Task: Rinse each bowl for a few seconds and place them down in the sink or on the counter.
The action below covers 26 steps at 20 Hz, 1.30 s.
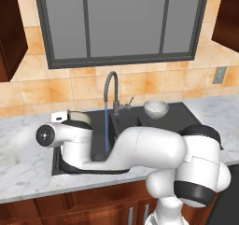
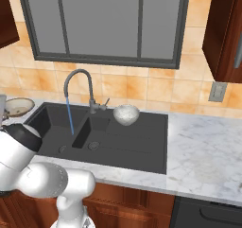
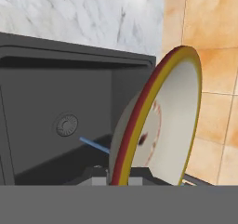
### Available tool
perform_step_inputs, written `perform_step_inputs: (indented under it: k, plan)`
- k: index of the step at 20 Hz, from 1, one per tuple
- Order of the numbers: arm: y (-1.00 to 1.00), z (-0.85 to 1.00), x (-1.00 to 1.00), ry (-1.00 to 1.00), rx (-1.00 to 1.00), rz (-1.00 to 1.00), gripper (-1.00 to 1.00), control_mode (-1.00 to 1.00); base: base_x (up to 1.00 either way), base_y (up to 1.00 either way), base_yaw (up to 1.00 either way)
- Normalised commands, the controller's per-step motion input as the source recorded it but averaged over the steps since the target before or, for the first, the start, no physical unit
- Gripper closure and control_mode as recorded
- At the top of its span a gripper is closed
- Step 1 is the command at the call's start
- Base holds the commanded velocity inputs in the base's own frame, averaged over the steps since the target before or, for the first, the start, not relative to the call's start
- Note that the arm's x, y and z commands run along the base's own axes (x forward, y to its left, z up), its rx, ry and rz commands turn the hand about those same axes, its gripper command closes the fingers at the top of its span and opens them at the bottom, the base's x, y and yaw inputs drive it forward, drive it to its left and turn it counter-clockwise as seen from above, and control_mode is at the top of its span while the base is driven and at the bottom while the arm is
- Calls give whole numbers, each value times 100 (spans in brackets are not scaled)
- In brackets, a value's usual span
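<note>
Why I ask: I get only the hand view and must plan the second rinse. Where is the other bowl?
Observer: The speckled bowl stands upright on the back ledge of the sink, just right of the tap.
Operator: Is the tan bowl under the water?
Observer: No. The tan bowl is at the sink's left end, and the stream falls to its right, apart from it.
Operator: Which basin takes the stream?
Observer: The big left one, near the divider.
</note>
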Motion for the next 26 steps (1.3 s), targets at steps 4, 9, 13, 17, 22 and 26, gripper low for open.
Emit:
perform_step_inputs:
  k: [4, 9, 13, 17, 22, 26]
  plan:
    - [-23, 0, 23, 8, 0, -8, 100, -100, 0, 0, 0]
    - [-30, 0, 29, 8, 0, -8, 100, -100, 0, 0, 0]
    - [-23, 0, 39, 8, 0, -7, 100, -100, 0, 0, 0]
    - [-20, 0, 34, 6, 0, -5, 100, -100, 0, 0, 0]
    - [-17, 0, 24, 5, 0, -6, 100, -100, 0, 0, 0]
    - [-14, 0, 7, 2, 0, -8, 100, -100, 0, 0, 0]
